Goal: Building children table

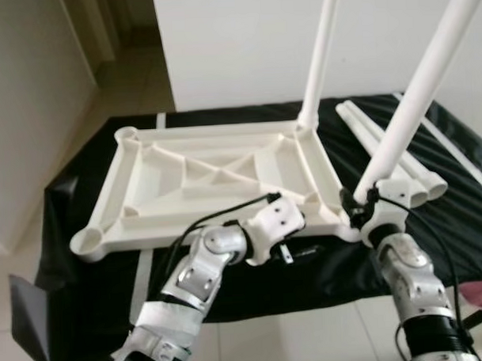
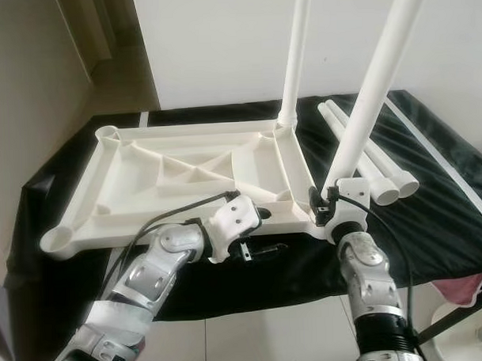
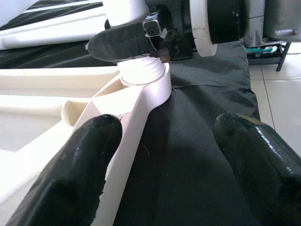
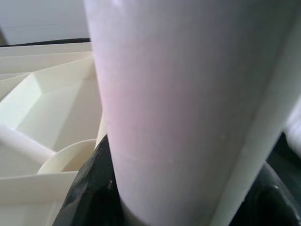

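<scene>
Right claw (image 1: 360, 202): clamped shut around base of upright white leg (image 1: 416, 91) at near right corner socket of upturned white tabletop (image 1: 217, 177) on black-draped worktop (image 1: 323, 261); left claw (image 3: 162, 155): spread wide, one finger (image 3: 77, 169) against tabletop's near edge beside that corner.

Soft daylight, mild blur, washed-out whites

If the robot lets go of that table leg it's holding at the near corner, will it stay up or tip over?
The table leg stands about upright while the right gripper clamps its base at the tabletop corner socket, with its threaded end in the socket, so it would probably stay up.
</scene>
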Motion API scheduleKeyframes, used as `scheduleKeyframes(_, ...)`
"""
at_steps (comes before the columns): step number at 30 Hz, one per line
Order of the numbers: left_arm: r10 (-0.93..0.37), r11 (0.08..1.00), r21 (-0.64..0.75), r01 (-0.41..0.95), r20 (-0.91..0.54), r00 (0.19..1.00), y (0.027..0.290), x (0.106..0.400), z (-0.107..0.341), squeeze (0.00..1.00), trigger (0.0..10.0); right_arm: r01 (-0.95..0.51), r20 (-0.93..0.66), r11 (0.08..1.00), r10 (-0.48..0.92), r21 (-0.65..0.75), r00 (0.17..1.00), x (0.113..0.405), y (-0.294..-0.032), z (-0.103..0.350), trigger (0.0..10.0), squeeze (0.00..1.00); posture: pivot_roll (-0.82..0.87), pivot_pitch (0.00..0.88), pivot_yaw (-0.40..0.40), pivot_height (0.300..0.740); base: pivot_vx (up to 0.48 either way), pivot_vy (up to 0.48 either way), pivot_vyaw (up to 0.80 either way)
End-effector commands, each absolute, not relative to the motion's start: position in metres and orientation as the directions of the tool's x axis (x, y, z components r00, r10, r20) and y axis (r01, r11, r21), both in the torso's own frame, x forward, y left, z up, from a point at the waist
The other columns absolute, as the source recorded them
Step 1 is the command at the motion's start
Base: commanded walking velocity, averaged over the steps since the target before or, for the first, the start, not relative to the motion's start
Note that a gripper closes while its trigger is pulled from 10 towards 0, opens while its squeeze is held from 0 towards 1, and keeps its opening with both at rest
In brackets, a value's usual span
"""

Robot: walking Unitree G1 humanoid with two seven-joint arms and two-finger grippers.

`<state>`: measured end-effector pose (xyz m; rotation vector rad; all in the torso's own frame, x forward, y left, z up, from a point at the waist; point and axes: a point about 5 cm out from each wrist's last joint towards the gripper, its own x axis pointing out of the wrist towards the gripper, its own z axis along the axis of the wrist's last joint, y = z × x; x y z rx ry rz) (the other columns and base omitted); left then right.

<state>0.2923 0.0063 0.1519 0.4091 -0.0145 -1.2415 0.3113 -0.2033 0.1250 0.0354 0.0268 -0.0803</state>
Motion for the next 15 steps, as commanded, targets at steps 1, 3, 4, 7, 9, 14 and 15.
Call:
scheduleKeyframes(1, -0.89, 0.35, 0.328, 0.877, -0.175, 0.42, 0.007, 0.298, 0.154, 0.0, 10.0, 0.173, -0.141, 0.983, -0.163, 0.063, 0.977, 0.307, -0.206, 0.105, 10.0, 0.0, 0.02, 0.0, -0.003, 0.74, 0.0, 0.0, 0.0)
scheduleKeyframes(3, -0.887, 0.359, 0.325, 0.875, -0.173, 0.428, 0.006, 0.298, 0.153, 0.0, 10.0, 0.294, -0.161, 0.952, -0.278, 0.086, 0.947, 0.306, -0.202, 0.103, 10.0, 0.0, 0.02, 0.0, -0.018, 0.74, 0.0, 0.0, 0.0)
scheduleKeyframes(4, -0.887, 0.359, 0.325, 0.875, -0.173, 0.428, 0.006, 0.298, 0.153, 0.0, 10.0, 0.294, -0.161, 0.952, -0.278, 0.086, 0.947, 0.306, -0.202, 0.103, 10.0, 0.0, 0.02, 0.0, -0.018, 0.74, 0.0, 0.0, 0.0)
scheduleKeyframes(7, -0.881, 0.374, 0.317, 0.872, -0.172, 0.44, 0.007, 0.298, 0.151, 0.0, 10.0, 0.414, -0.181, 0.904, -0.391, 0.111, 0.902, 0.304, -0.195, 0.101, 10.0, 0.0, 0.02, 0.0, -0.027, 0.74, 0.0, 0.0, 0.0)
scheduleKeyframes(9, -0.876, 0.39, 0.303, 0.87, -0.17, 0.452, 0.009, 0.296, 0.148, 0.0, 10.0, 0.435, -0.201, 0.887, -0.403, 0.155, 0.893, 0.304, -0.178, 0.099, 10.0, 0.0, 0.03, 0.0, -0.037, 0.74, 0.0, 0.0, 0.0)
scheduleKeyframes(14, -0.875, 0.392, 0.3, 0.87, -0.172, 0.453, 0.009, 0.294, 0.145, 0.0, 10.0, 0.374, -0.166, 0.92, -0.354, 0.115, 0.92, 0.303, -0.179, 0.103, 10.0, 0.0, 0.03, 0.0, -0.044, 0.74, 0.0, 0.0, 0.0)
scheduleKeyframes(15, -0.875, 0.392, 0.3, 0.87, -0.172, 0.453, 0.009, 0.294, 0.145, 0.0, 10.0, 0.374, -0.166, 0.92, -0.354, 0.115, 0.92, 0.303, -0.179, 0.103, 10.0, 0.0, 0.03, 0.0, -0.044, 0.74, 0.0, 0.0, 0.0)
